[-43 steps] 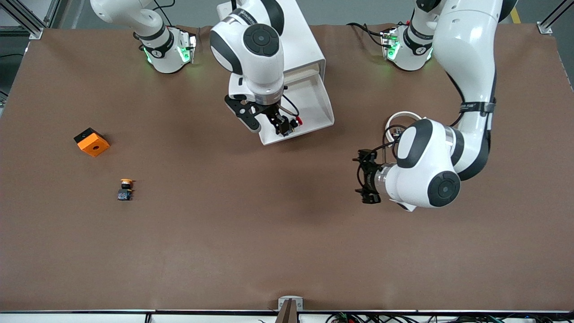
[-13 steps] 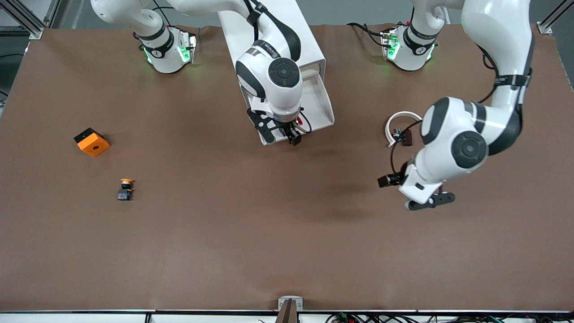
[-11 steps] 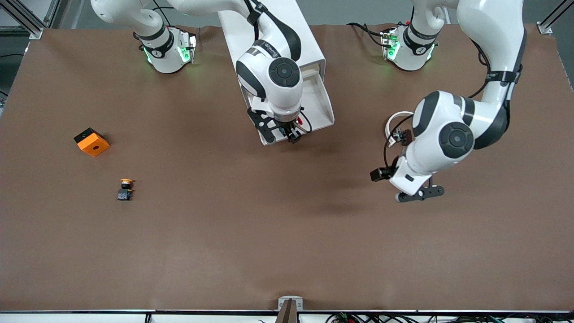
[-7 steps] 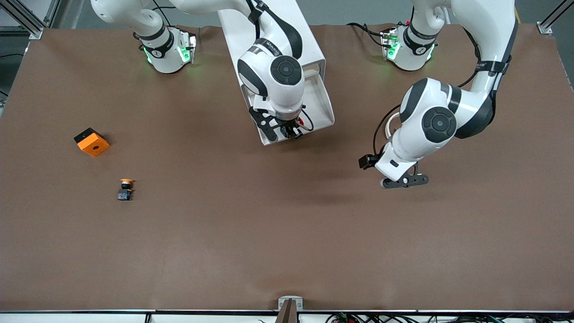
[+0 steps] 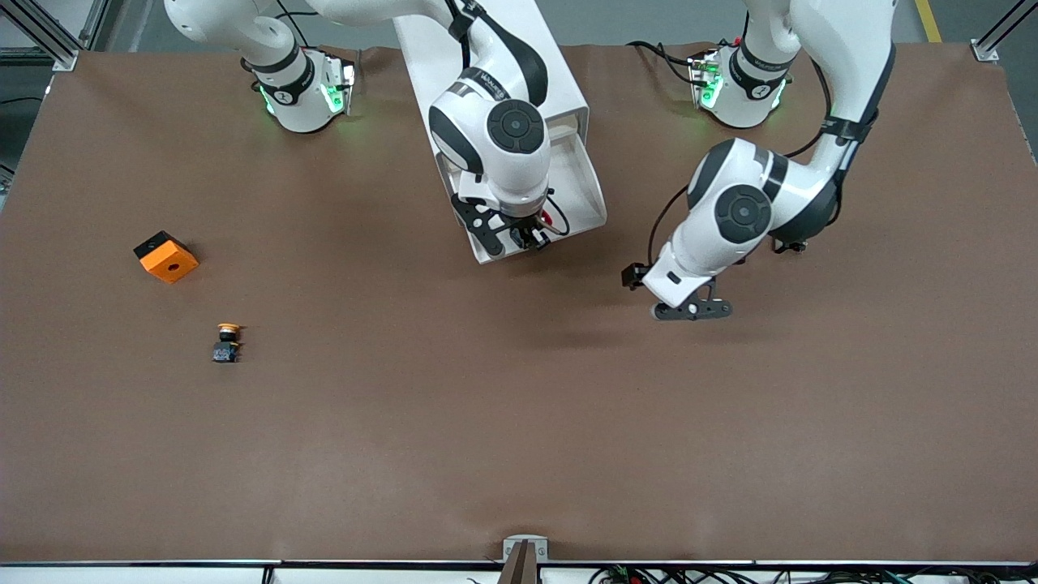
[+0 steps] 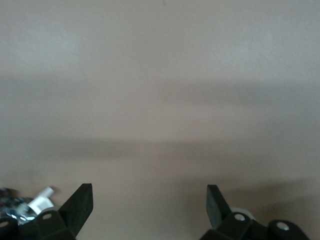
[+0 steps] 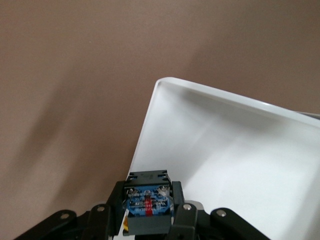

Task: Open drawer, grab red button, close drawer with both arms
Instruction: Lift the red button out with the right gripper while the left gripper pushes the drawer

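Note:
The white cabinet stands between the arms' bases, and its drawer is pulled out as a white tray toward the front camera. My right gripper is over the drawer's front edge and shut on the button, whose red cap pokes out sideways. In the right wrist view my right gripper clamps the button's black body, which has a blue label, with the drawer's bare floor below. My left gripper is open and empty over bare table beside the drawer. The left wrist view shows my left gripper spread wide.
An orange cube with a hole and a yellow-capped button lie on the brown table toward the right arm's end. The yellow-capped button is nearer the front camera than the cube.
My left arm has swung in from its end of the table toward the open drawer. My right gripper has closed on the button and stayed over the drawer's front edge.

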{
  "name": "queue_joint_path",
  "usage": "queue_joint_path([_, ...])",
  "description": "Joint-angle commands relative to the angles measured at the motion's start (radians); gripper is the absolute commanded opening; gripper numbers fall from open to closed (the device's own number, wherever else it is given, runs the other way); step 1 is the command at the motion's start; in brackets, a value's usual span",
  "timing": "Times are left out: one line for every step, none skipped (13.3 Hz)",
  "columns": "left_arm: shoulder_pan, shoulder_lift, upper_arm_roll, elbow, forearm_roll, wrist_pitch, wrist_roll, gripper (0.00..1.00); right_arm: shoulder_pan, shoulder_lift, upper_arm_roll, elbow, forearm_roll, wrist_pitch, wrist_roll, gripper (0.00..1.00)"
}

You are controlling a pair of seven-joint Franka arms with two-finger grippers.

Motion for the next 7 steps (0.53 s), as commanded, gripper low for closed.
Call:
queue_joint_path([0.000,-0.028,-0.055,-0.030,0.021,0.014,-0.089,1.00,-0.087,-0.011,0.002,0.095,0.045,-0.135,-0.194,0.00])
queue_joint_path([0.000,-0.022,-0.064,-0.028,0.020,0.020,-0.099,1.00,-0.116,-0.035,-0.001,0.103,0.045,-0.173,-0.283,0.00])
queue_joint_path([-0.003,-0.014,-0.078,-0.030,0.010,0.035,-0.130,1.00,-0.149,-0.060,-0.002,0.102,0.042,-0.187,-0.373,0.00])
queue_joint_path([-0.005,0.002,-0.096,-0.027,0.010,0.048,-0.197,1.00,-0.185,-0.075,-0.002,0.102,0.040,-0.208,-0.458,0.00])
queue_joint_path([-0.011,0.013,-0.113,-0.027,0.010,0.060,-0.254,1.00,-0.228,-0.089,-0.004,0.102,0.034,-0.244,-0.547,0.00])
queue_joint_path([-0.024,0.025,-0.121,-0.027,0.010,0.064,-0.297,1.00,-0.258,-0.097,-0.005,0.099,0.028,-0.255,-0.629,0.00])
queue_joint_path([-0.044,0.036,-0.123,-0.027,0.010,0.066,-0.329,1.00,-0.296,-0.111,-0.008,0.088,0.003,-0.256,-0.724,0.00])
